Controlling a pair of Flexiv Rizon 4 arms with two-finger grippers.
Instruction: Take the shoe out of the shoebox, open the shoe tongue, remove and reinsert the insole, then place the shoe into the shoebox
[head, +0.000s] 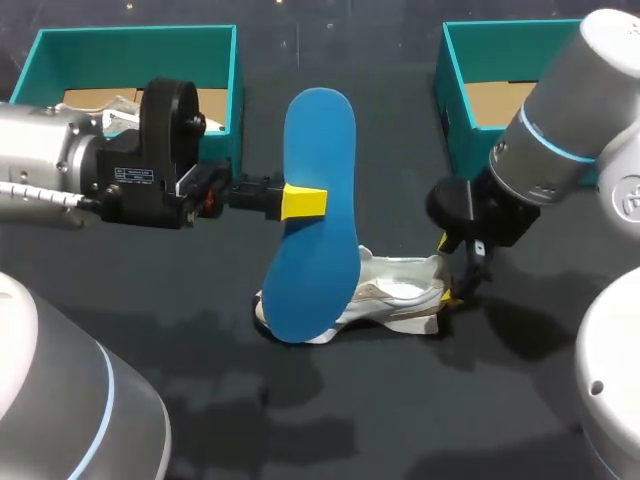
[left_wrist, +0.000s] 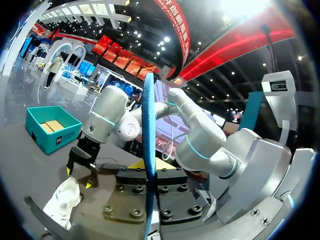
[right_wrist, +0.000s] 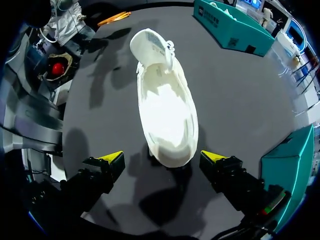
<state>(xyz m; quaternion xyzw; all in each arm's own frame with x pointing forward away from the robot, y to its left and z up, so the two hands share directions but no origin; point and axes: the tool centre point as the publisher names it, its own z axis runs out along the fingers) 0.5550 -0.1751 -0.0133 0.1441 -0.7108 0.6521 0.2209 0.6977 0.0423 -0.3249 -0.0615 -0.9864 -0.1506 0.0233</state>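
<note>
**A:** Where's the insole?

**B:** Out of the shoe. The left gripper (head: 303, 201) is clamped on the long edge of the blue foam insole (head: 318, 140). That holds it upright above the toe of the white sneaker (head: 405, 295).

**A:** And the sneaker itself?

**B:** It lies on the black table (head: 420, 420), toe left and heel right. It is nearer than the teal cardboard shoebox (head: 130, 45) at far left and the second teal shoebox (head: 455, 110) at far right.

**A:** Why is the right gripper (right_wrist: 162, 159) at the heel?

**B:** Its fingers are spread, one on each side of the heel, and neither touches it. I'd judge it is placed to steady the sneaker while the insole goes back in, toe first.
</note>
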